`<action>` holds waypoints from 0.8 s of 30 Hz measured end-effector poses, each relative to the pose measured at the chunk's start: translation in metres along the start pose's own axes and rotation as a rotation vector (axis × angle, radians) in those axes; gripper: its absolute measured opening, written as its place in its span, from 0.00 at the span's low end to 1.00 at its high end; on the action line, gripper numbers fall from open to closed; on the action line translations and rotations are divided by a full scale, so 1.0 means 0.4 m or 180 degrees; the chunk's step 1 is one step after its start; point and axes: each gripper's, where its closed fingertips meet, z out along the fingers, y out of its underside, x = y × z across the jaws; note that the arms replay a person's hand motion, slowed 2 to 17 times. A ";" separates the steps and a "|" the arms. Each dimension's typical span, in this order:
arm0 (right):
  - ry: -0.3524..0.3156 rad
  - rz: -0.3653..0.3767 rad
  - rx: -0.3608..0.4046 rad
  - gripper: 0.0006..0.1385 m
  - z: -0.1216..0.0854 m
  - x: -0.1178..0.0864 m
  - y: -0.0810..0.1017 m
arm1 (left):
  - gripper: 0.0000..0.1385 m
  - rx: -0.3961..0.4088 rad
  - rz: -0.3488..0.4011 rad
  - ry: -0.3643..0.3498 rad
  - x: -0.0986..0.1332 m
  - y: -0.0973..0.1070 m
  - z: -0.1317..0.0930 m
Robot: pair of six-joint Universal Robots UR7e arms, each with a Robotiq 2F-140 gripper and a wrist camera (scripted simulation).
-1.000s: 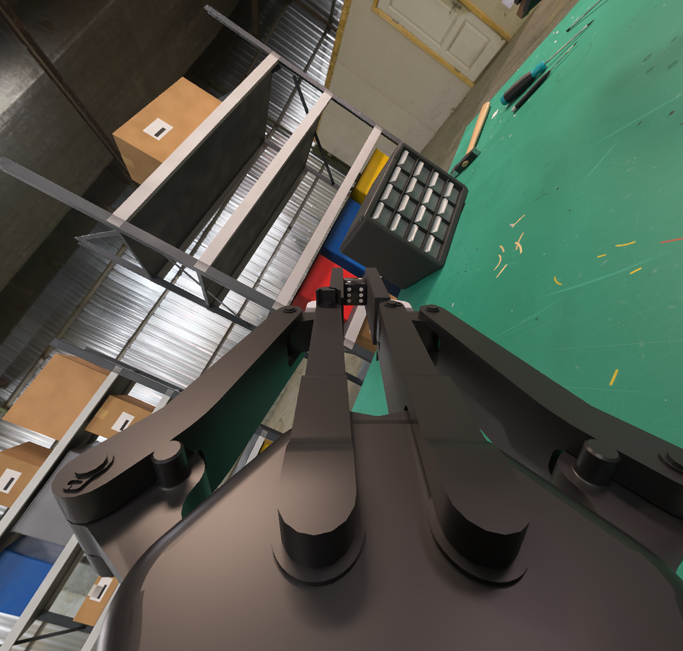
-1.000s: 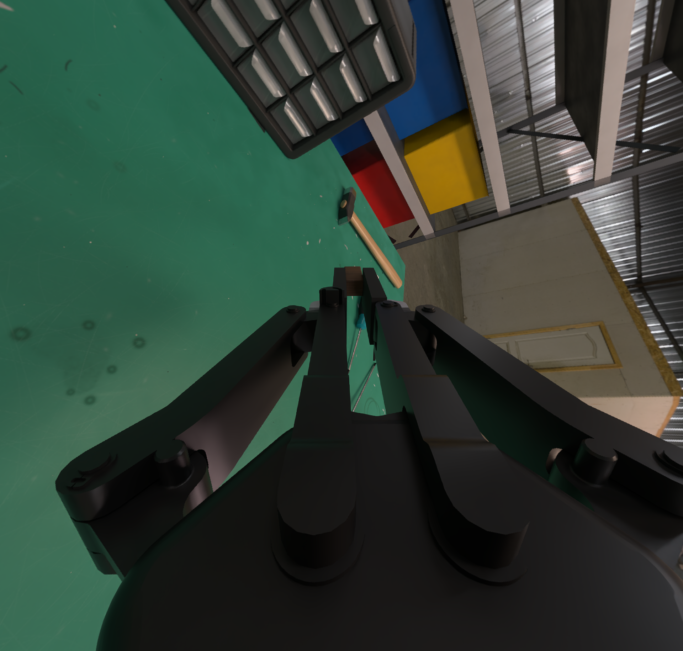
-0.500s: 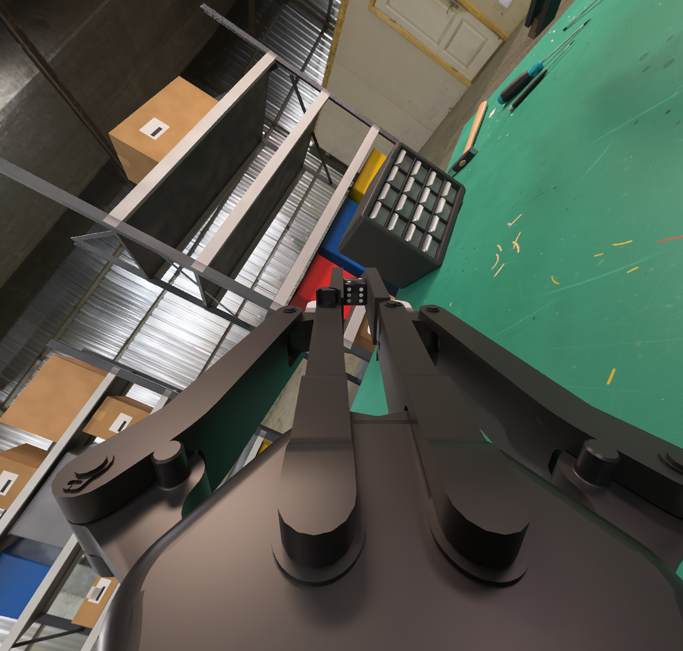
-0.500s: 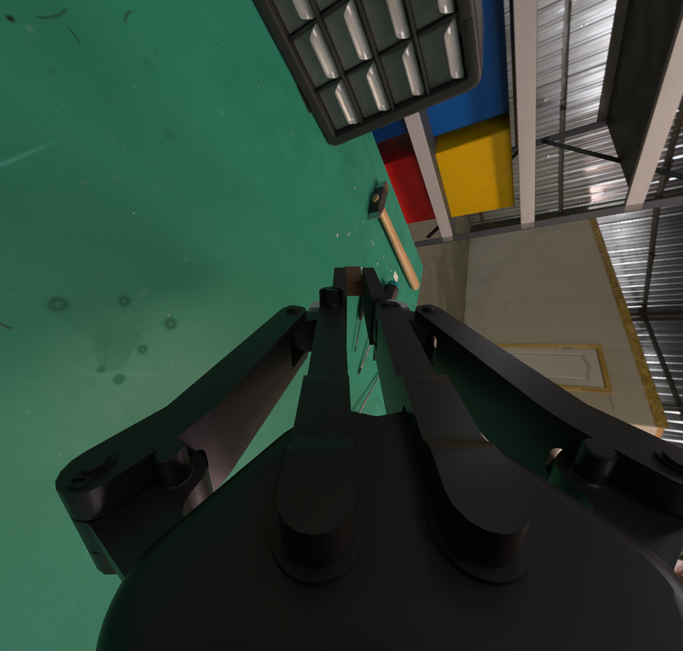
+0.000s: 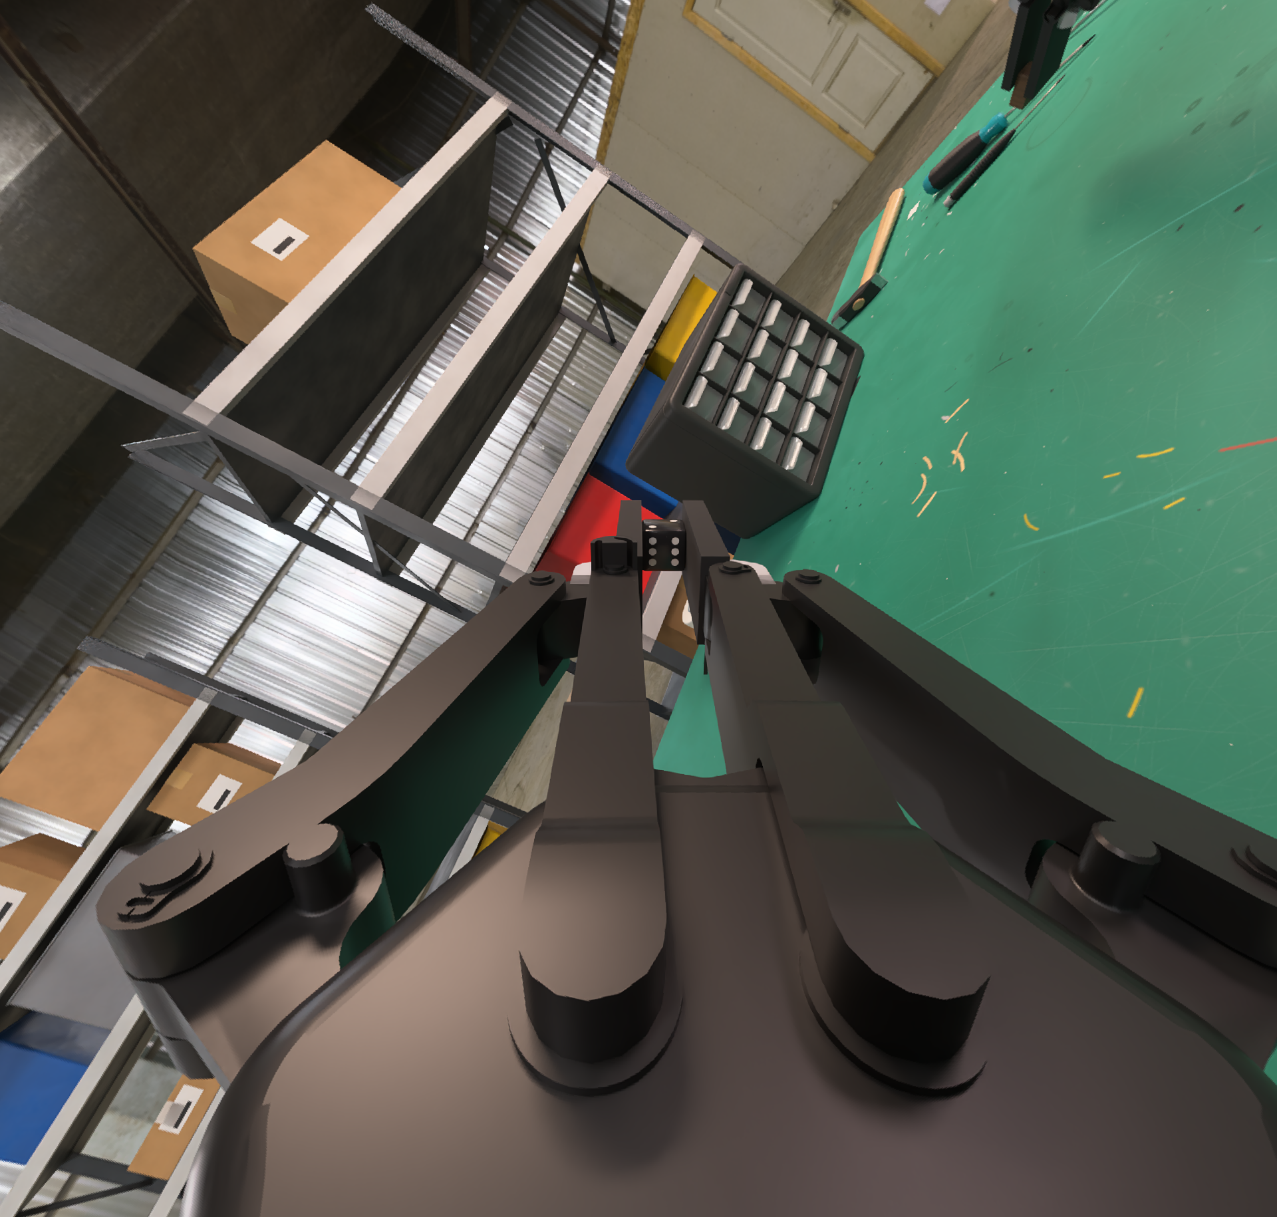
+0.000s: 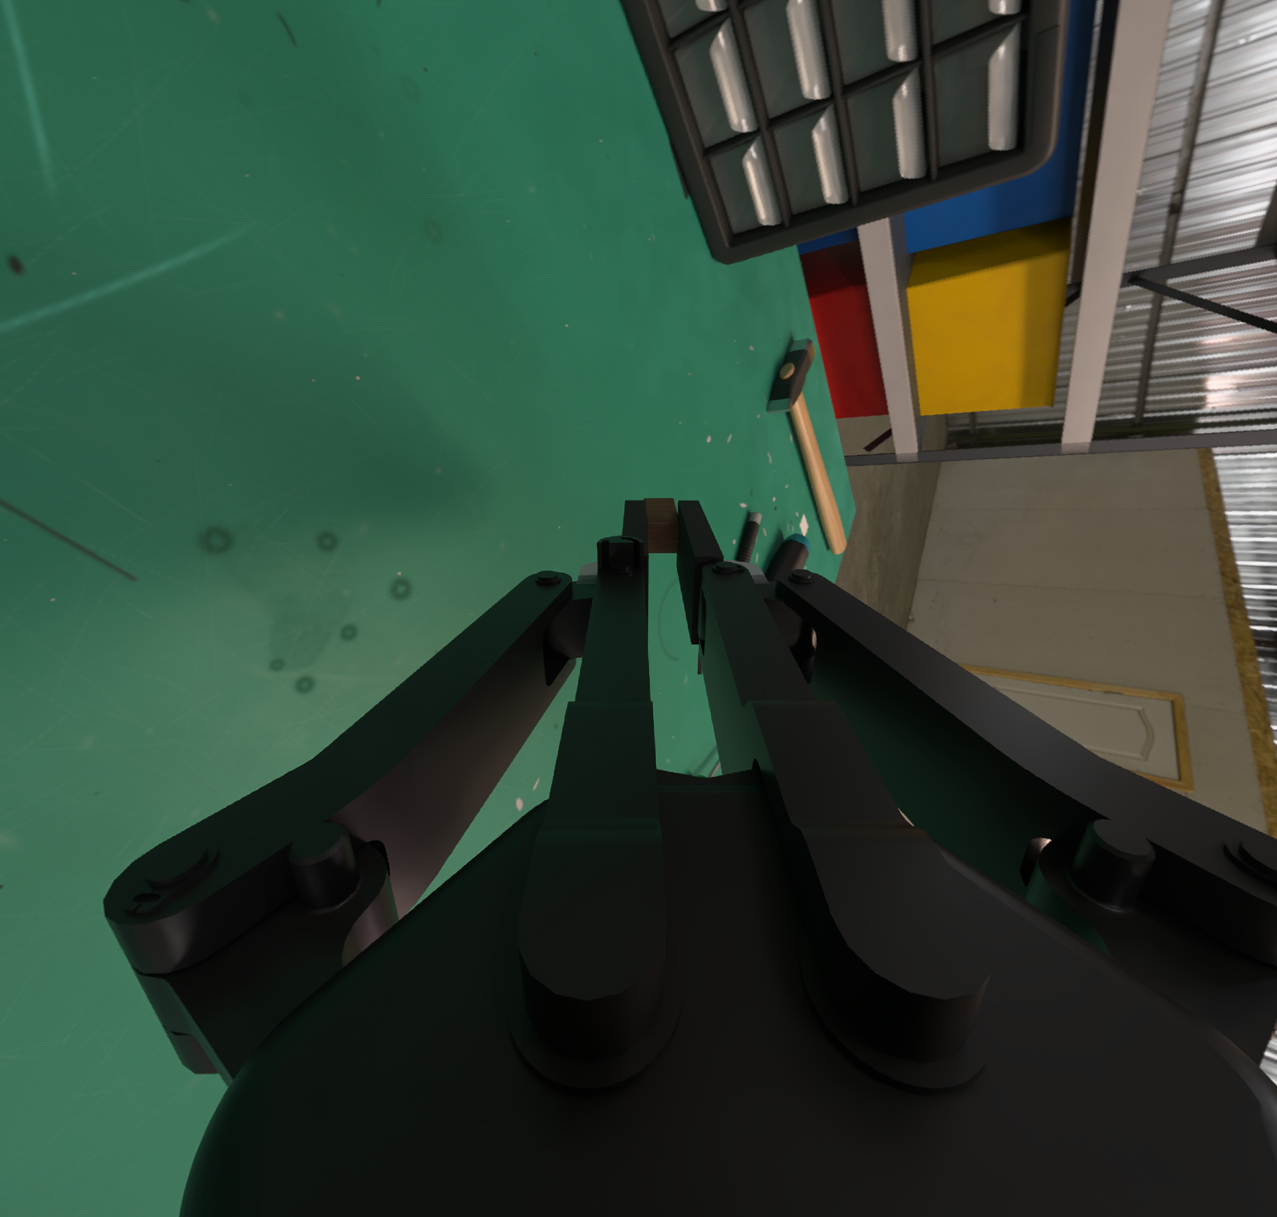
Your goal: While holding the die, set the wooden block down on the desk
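My left gripper (image 5: 663, 534) is shut on a small black die (image 5: 663, 545) with white pips, held in the air near the edge of the green desk (image 5: 1078, 507). My right gripper (image 6: 662, 526) is shut on a small brown wooden block (image 6: 661, 527), held above the green desk (image 6: 332, 299); its dark shadow lies on the mat below. The right gripper also shows far off at the top right of the left wrist view (image 5: 1036, 23), over the desk.
A dark drawer cabinet (image 5: 753, 403) stands at the desk's far edge, close ahead in the right wrist view (image 6: 857, 85). A hammer (image 6: 808, 437) and screwdrivers (image 5: 967, 158) lie near the desk edge. Shelves with cardboard boxes (image 5: 290, 237) stand beyond.
The right gripper has moved toward the drawer cabinet and hammer, still holding the block. The left gripper holds the die almost still; the right arm has come into its view at top right.
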 end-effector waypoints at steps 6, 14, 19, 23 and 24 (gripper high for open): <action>-0.0187 -0.0115 -0.0068 0.09 0.012 -0.033 -0.001 | 0.11 -0.0001 0.0006 0.0014 0.003 0.000 0.001; -0.0514 -0.0250 -0.0195 0.09 0.022 -0.078 0.004 | 0.11 -0.0002 0.0008 0.0027 0.006 0.000 0.002; -0.0757 -0.0305 -0.0207 0.09 0.025 -0.098 -0.003 | 0.11 -0.0001 0.0006 0.0034 0.008 0.000 0.003; -0.0973 -0.0397 -0.0240 0.09 0.025 -0.121 -0.003 | 0.11 -0.0002 0.0007 0.0039 0.009 0.000 0.003; -0.1046 -0.0427 -0.0258 0.09 0.024 -0.129 -0.001 | 0.11 -0.0002 0.0007 0.0041 0.009 0.000 0.003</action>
